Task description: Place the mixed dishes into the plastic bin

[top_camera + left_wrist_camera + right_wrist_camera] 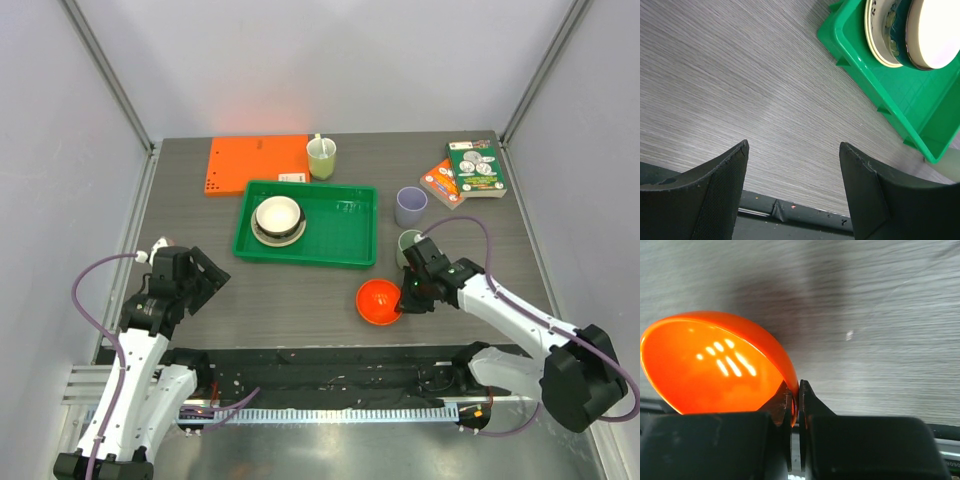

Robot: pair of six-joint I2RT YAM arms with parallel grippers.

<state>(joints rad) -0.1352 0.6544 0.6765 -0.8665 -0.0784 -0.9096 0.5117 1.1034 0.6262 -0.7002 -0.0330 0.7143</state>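
My right gripper [404, 297] is shut on the right rim of the orange-red bowl [378, 301], which is near the table's front, below the green plastic bin [345, 225]. In the right wrist view the bowl [715, 365] is tilted, its rim pinched between my jaws [796, 395]. The bin holds a stack of cream plate and bowls [278, 219], also in the left wrist view [910, 32]. A lavender cup [410, 207] and a pale sage-green cup [406, 243] stand right of the bin. My left gripper [207, 275] is open and empty left of the bin [865, 65].
A flat orange board [255, 163] and a yellow-green cup with a spoon [321, 157] sit behind the bin. Two small booklets [465, 172] lie at the back right. Grey walls and metal posts enclose the table.
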